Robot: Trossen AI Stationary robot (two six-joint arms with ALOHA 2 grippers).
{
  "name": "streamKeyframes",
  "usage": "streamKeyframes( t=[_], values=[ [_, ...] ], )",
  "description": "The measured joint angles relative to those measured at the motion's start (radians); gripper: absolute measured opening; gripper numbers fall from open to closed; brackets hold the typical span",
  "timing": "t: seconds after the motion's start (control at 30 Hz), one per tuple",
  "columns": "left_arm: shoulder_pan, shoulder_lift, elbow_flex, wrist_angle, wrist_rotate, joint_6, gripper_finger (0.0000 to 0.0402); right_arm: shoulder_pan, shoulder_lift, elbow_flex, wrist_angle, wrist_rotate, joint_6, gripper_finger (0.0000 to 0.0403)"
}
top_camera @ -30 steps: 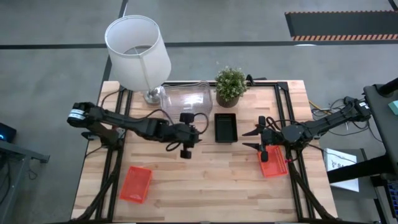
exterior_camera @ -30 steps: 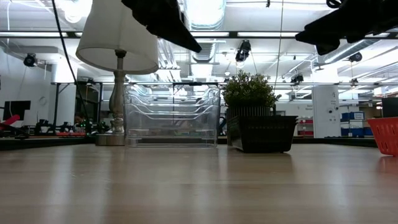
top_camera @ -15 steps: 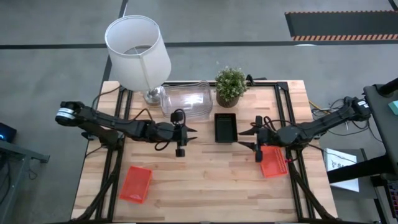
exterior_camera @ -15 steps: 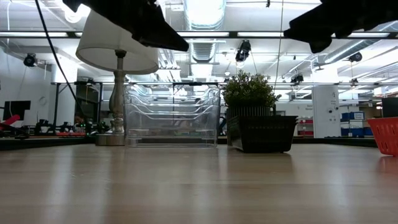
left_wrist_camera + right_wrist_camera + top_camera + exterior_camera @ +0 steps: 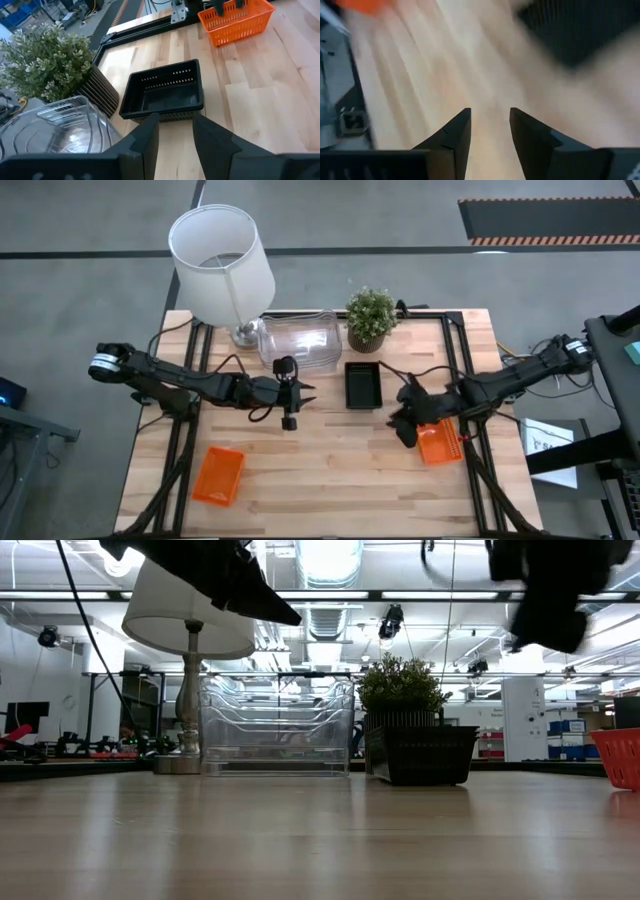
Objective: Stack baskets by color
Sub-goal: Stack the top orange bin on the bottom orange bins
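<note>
Wooden slats of the table (image 5: 330, 470) carry everything, with workshop floor around it. At centre the left gripper (image 5: 300, 392) hangs with its fingers parted and empty, aimed toward 3 o'clock at the black basket (image 5: 362, 383). The right gripper (image 5: 403, 423), fingers also apart with nothing between them, has swung in the last second from level to nose-down beside the orange basket (image 5: 438, 443) at 4 o'clock, apparently lining up a pick. A second orange basket (image 5: 219, 476) lies at 8 o'clock, tilted, so the orange pair remains unstacked. Clear baskets (image 5: 297, 340) sit nested at 12 o'clock. The black basket's long axis runs 12 to 6.
</note>
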Motion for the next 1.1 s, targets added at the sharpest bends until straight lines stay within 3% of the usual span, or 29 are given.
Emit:
streamKeyframes(
  t=[0.1,0.2,0.37,0.53,0.7,0.77,0.87,1.1],
  values=[
    [0.0,0.0,0.0,-0.001,0.0,0.003,0.0103,0.007,0.06,0.033,-0.154,-0.191,0.288,0.0124],
    [0.0,-0.001,0.0,0.0,-0.001,0.026,0.0103,0.05,0.118,0.035,-0.215,-0.354,0.449,0.0133],
    [0.0,-0.001,0.0,0.0,-0.001,0.055,0.0103,0.117,0.191,0.04,-0.21,-0.465,0.611,0.0172],
    [0.0,-0.001,0.0,0.0,-0.002,0.102,0.0103,0.15,0.232,0.07,-0.242,-0.477,0.697,0.0207],
    [0.0,-0.002,0.0,0.0,-0.002,0.11,0.0103,0.151,0.265,0.143,-0.466,-0.454,0.711,0.0214],
    [0.0,-0.002,0.0,0.0,-0.002,0.108,0.0103,0.151,0.279,0.168,-0.545,-0.392,0.698,0.0214],
    [0.0,-0.002,0.0,0.0,-0.002,0.103,0.0103,0.15,0.299,0.176,-0.547,-0.288,0.669,0.0215],
    [-0.001,-0.002,0.0,0.0,-0.002,0.078,0.0102,0.139,0.404,0.132,-0.519,-0.287,0.634,0.0212]
  ],
)
